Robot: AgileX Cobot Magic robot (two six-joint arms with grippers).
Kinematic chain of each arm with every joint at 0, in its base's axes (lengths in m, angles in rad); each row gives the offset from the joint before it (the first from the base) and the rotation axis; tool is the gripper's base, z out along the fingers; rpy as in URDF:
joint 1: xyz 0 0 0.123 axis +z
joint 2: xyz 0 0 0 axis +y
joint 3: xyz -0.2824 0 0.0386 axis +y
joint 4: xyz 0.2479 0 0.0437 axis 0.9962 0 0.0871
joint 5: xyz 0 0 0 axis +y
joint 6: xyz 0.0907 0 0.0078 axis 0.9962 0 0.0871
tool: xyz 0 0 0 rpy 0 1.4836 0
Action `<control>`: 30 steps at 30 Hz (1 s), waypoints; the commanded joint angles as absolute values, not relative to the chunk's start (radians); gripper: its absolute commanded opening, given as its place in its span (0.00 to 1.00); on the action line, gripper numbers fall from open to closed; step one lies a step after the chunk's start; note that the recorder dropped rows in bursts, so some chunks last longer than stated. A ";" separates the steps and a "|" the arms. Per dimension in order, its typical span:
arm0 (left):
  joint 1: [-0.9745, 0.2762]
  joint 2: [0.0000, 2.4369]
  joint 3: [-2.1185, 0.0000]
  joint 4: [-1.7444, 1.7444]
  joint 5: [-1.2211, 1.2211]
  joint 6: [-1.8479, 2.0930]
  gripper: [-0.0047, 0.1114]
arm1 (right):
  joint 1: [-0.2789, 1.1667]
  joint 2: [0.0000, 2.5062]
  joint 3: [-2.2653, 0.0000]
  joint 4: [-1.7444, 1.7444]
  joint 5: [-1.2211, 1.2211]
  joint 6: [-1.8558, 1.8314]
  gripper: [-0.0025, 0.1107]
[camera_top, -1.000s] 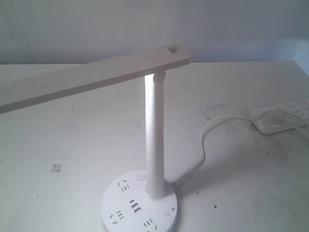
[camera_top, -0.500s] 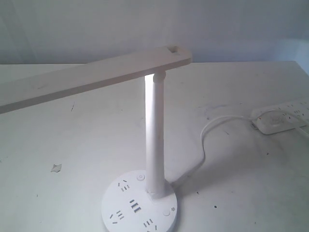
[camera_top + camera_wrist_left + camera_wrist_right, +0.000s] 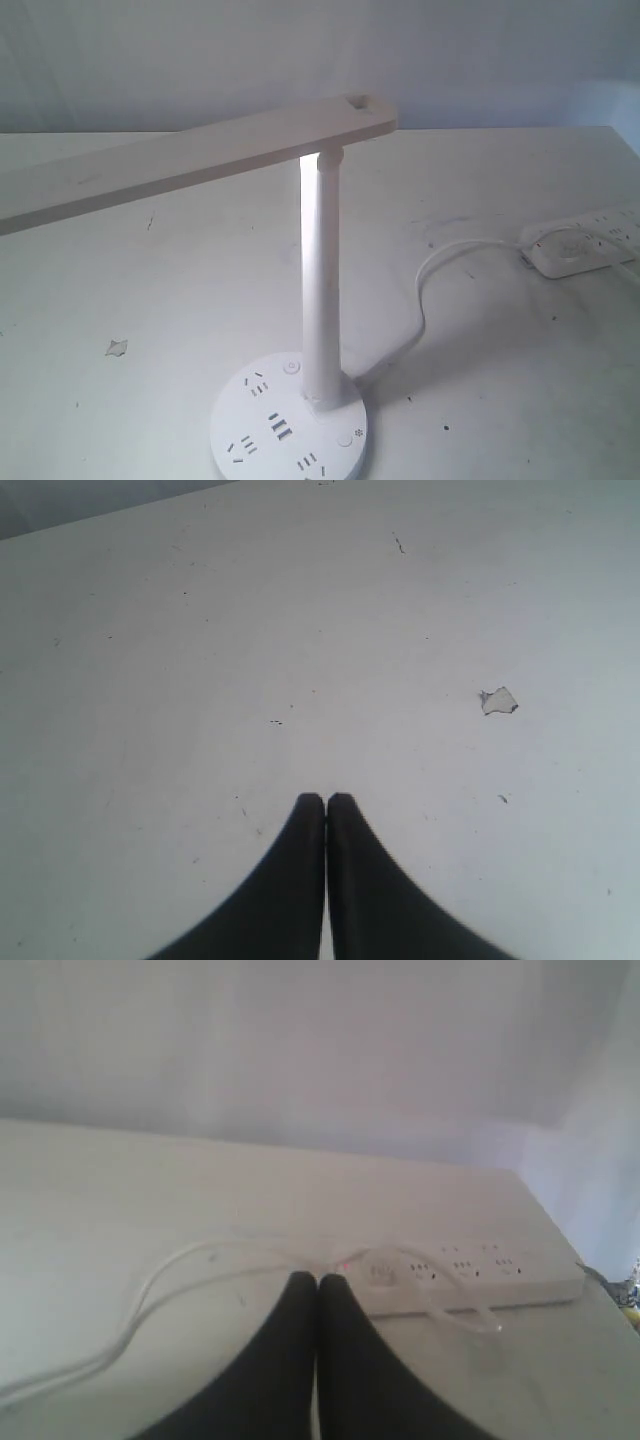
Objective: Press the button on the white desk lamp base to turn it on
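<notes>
The white desk lamp (image 3: pixel 320 290) stands near the front of the table in the exterior view, its long flat bar head (image 3: pixel 190 160) reaching left, and light glows along the pole under the head. Its round lamp base (image 3: pixel 288 428) shows dark socket slots and two small round buttons (image 3: pixel 291 367). Neither gripper shows in the exterior view. My left gripper (image 3: pixel 326 800) is shut with nothing in it, over bare table. My right gripper (image 3: pixel 318 1280) is shut and empty too, pointing toward the power strip. The lamp is out of view in both wrist views.
A white power strip (image 3: pixel 585 243) lies at the right edge of the table, with a white cable (image 3: pixel 430 290) curving to the lamp base; it also shows as the power strip (image 3: pixel 470 1275) in the right wrist view. A small scrap (image 3: pixel 117 347) lies left of the base.
</notes>
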State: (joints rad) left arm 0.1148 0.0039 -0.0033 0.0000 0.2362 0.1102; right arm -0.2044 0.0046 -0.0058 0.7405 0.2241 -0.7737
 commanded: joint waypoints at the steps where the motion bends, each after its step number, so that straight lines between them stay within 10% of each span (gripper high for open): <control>1: 0.117 0.000 0.000 -0.006 0.234 0.109 0.04 | -0.210 0.000 0.000 0.668 0.283 -0.779 0.02; 17: 0.117 0.000 0.000 -0.006 0.234 0.109 0.04 | -0.210 0.000 0.000 1.186 0.024 -0.755 0.02; 30: 0.117 0.000 0.000 -0.006 0.234 0.109 0.04 | -0.210 0.000 0.000 1.744 0.123 -1.574 0.02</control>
